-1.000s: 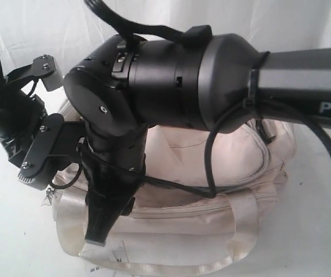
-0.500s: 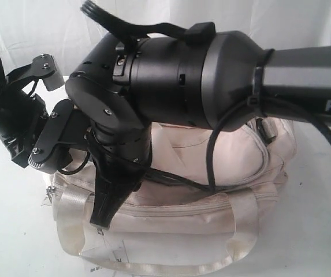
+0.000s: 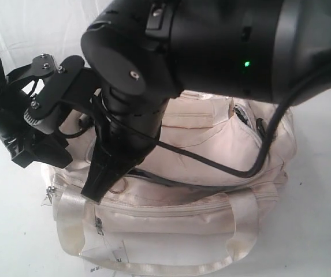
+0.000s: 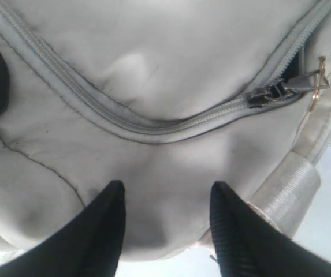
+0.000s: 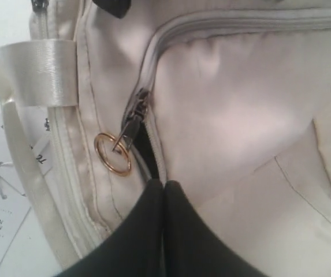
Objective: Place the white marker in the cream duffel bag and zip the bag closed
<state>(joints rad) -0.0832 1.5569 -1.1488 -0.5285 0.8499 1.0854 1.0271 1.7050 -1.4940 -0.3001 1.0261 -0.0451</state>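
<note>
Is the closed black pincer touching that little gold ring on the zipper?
Apart. The right wrist view shows a strip of cream duffel bag fabric between the gold ring and the tips of the shut right gripper.

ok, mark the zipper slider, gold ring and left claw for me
zipper slider (image 4: 267,93), left wrist view, on its metal body.
gold ring (image 5: 116,171), right wrist view, lower arc.
left claw (image 4: 166,190), left wrist view, midway between fingertips.

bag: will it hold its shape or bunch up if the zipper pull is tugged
Likely floppy: the bag sags and creases around the zipper, so it would probably bunch when the pull is tugged unless held. The glossy handle looks slippery to grip. It seems unlikely to roll, lying wide and slumped.
</note>
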